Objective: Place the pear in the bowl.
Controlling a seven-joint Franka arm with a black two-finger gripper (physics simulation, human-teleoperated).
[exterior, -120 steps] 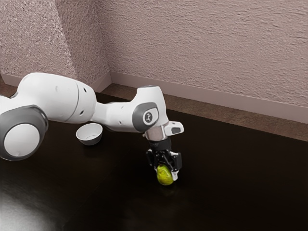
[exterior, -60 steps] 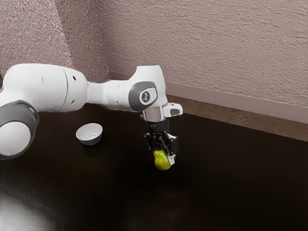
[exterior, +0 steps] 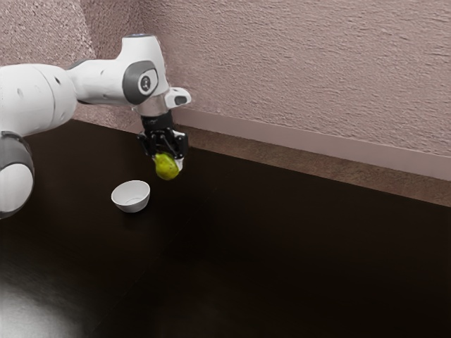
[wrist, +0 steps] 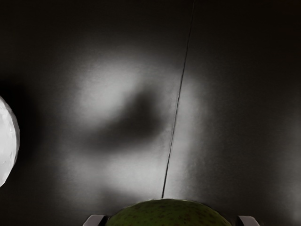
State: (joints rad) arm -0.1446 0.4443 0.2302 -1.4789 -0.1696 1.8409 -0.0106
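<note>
Pear (exterior: 167, 168) hangs between the tips of the claw (exterior: 168, 163), apparently gripped from both sides.

Speckled yellow-green pear (exterior: 167, 167) aloft near the upright white bowl (exterior: 132, 203)

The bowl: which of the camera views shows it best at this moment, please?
The exterior view: there the bowl is whole, with its full rim, part of its inside and its outer wall. The wrist view shows a curved part, cut off by the picture's edge.

Green pear (wrist: 168, 214), white bowl (wrist: 6, 141) apart, dark table (wrist: 244, 117)
</note>
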